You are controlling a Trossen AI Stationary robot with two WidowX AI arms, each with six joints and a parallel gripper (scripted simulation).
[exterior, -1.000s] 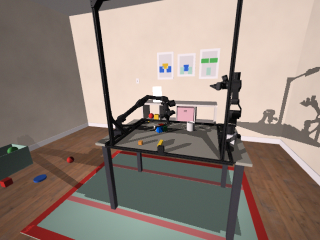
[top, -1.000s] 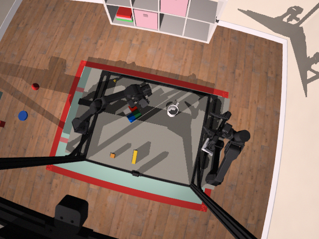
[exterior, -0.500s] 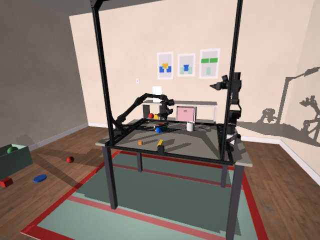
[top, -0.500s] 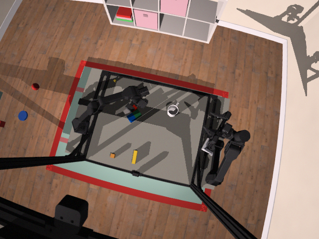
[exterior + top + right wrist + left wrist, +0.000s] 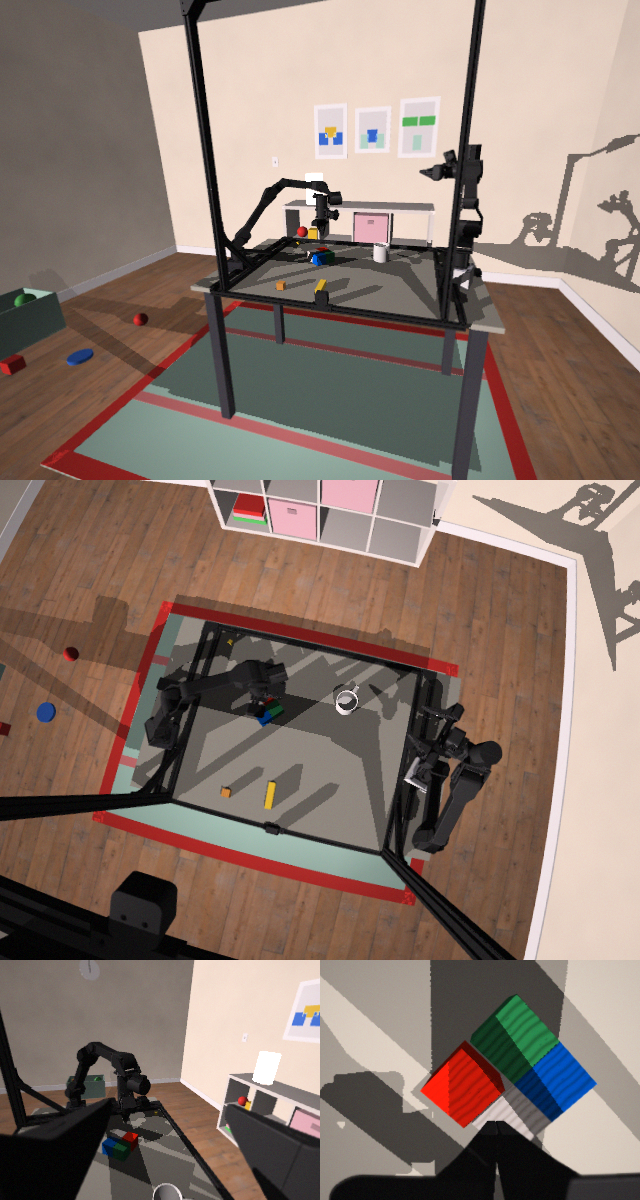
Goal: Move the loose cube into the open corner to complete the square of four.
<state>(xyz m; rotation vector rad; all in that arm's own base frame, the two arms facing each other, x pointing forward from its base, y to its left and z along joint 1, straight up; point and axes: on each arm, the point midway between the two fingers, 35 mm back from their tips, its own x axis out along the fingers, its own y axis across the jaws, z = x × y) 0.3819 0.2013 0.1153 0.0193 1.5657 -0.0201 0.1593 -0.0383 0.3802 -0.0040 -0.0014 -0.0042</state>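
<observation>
The right gripper (image 5: 416, 721) (image 5: 421, 172) (image 5: 169, 1107) stood apart and empty; the left gripper (image 5: 254, 710) (image 5: 321, 232) (image 5: 495, 1128) (image 5: 125, 1122), pressed together, partly hid the white cube (image 5: 512, 1112). The smooth round mug (image 5: 346, 702) (image 5: 381, 253) (image 5: 167, 1192) was cut off in the right wrist view. The wavy-grained red cube (image 5: 268, 700) (image 5: 322, 249) (image 5: 462, 1087) (image 5: 130, 1140) sat beside white, a thin gap from the green cube (image 5: 275, 708) (image 5: 328, 256) (image 5: 520, 1035) (image 5: 121, 1151).
</observation>
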